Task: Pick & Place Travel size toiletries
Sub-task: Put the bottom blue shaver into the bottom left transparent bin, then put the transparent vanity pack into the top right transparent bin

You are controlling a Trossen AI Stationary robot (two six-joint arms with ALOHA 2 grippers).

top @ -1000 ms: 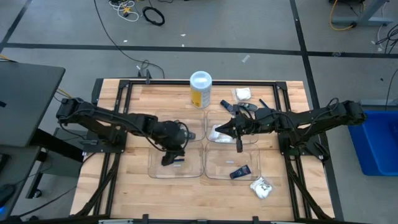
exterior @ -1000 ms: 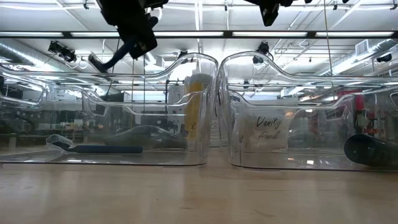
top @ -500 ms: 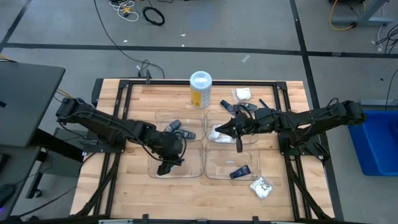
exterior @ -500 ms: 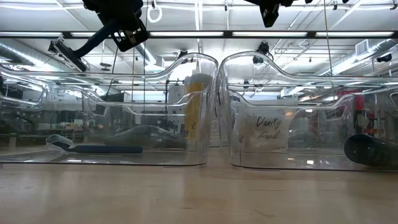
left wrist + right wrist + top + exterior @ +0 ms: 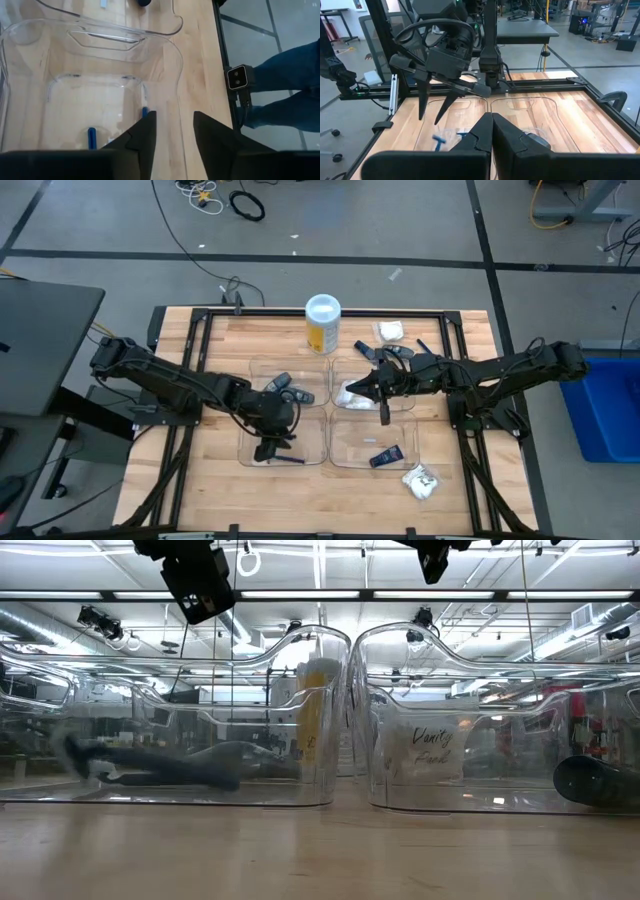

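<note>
My left gripper (image 5: 268,448) hangs open over the near-left clear tray (image 5: 250,460); the right wrist view shows its spread fingers (image 5: 431,112) with nothing between them. Blue razors (image 5: 288,460) lie on that tray's floor, blurred in the low view (image 5: 150,765) and seen past my own fingers (image 5: 91,137). My right gripper (image 5: 350,391) hovers shut and holding nothing above the far-right tray (image 5: 410,405), which holds white packets (image 5: 352,394). A dark blue tube (image 5: 386,456) lies in the near-right tray. Grey sticks (image 5: 283,384) lie in the far-left tray.
The yellow canister (image 5: 322,325) stands upright at the far edge behind the trays. Loose on the wood are a white packet (image 5: 421,480) near the right corner, another white packet (image 5: 390,331) at the far right and a dark stick (image 5: 365,350). A person's legs (image 5: 280,85) show beyond the table.
My left gripper carried a blue razor from above the middle of the near-left tray a little toward the table's left and near edges, then let it go. The razor has dropped into the tray beside the one lying there and still shows as a blur.
</note>
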